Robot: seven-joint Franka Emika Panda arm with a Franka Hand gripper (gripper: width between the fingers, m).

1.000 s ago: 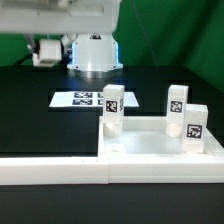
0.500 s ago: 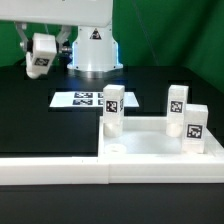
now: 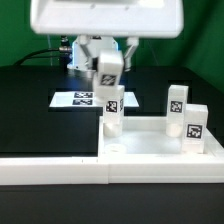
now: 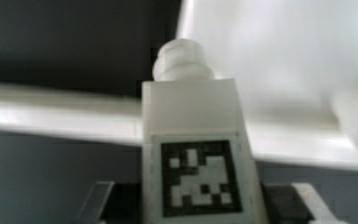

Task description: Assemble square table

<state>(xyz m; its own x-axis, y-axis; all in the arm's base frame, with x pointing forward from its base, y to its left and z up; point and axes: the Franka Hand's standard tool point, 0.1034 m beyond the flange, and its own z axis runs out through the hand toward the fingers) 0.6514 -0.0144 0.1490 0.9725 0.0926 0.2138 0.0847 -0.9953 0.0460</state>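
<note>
The white square table top point(image 3: 150, 143) lies in the corner of the border rail. Three short tagged legs stand upright in its corners: one at the back left point(image 3: 112, 110), one at the back right point(image 3: 177, 105), one at the front right point(image 3: 196, 125). The round socket point(image 3: 118, 150) at its front left corner holds nothing. My gripper point(image 3: 109, 57) is shut on a fourth leg point(image 3: 108, 70), held in the air just behind the back left leg. In the wrist view this leg point(image 4: 194, 130) fills the middle between my fingers point(image 4: 307, 196), its peg pointing away.
The marker board point(image 3: 80, 98) lies flat on the black table behind the table top. The long white L-shaped border rail point(image 3: 55, 168) runs along the front edge. Green backdrop at both sides. The arm's white body fills the top of the exterior view.
My gripper has carried the leg from the back of the exterior view's left to the middle and forward. It now hangs behind the back left leg.
</note>
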